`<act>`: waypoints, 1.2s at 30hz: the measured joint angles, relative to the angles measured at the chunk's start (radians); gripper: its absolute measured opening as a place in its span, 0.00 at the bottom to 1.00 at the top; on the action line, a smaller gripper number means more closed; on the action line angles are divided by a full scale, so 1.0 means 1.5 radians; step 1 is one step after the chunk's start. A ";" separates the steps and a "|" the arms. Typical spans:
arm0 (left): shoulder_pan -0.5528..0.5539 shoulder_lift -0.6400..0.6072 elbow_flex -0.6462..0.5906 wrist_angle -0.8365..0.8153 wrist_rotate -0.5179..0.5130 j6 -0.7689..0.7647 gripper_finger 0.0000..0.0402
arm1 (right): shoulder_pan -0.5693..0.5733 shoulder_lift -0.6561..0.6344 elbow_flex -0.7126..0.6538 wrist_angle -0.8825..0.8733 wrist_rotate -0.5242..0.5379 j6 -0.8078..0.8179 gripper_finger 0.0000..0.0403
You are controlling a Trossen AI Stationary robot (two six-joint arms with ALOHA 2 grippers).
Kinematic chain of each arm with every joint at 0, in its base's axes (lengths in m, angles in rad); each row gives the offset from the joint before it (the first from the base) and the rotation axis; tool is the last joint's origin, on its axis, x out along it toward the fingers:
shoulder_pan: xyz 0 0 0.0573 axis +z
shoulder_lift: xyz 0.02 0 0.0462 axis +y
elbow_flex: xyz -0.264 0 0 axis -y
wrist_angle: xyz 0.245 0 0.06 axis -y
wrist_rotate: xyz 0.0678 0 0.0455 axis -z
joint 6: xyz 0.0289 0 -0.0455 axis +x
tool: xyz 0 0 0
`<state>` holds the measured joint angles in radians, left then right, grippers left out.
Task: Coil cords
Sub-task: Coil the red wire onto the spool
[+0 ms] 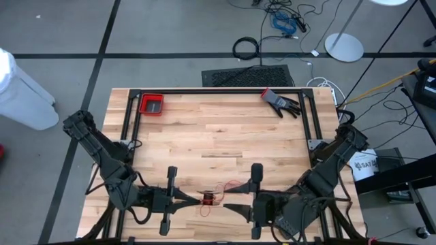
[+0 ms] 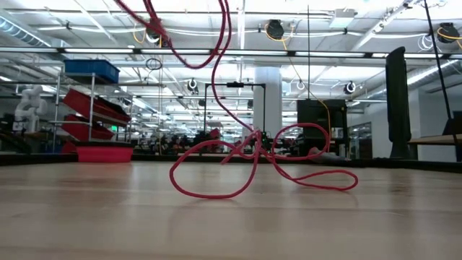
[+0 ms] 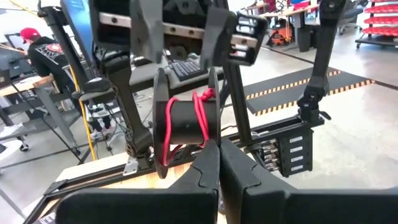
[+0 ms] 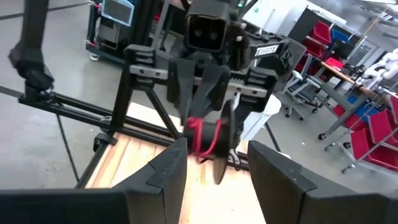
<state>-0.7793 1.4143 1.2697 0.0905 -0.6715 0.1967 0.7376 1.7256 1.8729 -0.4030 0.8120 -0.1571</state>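
Left pincer, at the near edge of the table, pressed together on the flange of a small black spool and holding it raised between the two arms. Right pincer faces it from just beside, fingers part open with the spool in front of the gap and nothing gripped.

Red cord: several turns lie wound round the spool's core, seen in both wrist views. From the spool the cord drops toward the table, where the low view shows a loose tangle of open loops hanging in the air, well short of tidy.

Progress, as a judgement: coiling is begun but far from finished. A few wraps are on; most of the cord hangs slack below the spool and has yet to be drawn up and laid round the core.

Farther out: a red tray and a dark glove at the far corners, untouched.
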 joint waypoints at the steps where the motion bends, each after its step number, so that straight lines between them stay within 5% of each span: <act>1: 0.000 0.000 0.000 0.001 0.003 0.000 0.00 | 0.000 0.000 0.000 -0.003 0.000 0.004 0.38; 23: 0.000 -0.001 0.000 0.003 0.014 0.000 0.00 | -0.050 0.022 0.000 -0.023 -0.027 0.045 0.37; 36: 0.001 -0.001 0.000 0.003 0.013 0.000 0.00 | -0.050 0.022 0.000 -0.023 -0.040 0.027 0.02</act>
<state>-0.7784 1.4124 1.2697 0.0954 -0.6526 0.1966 0.6624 1.7584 1.8725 -0.4377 0.7522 -0.1168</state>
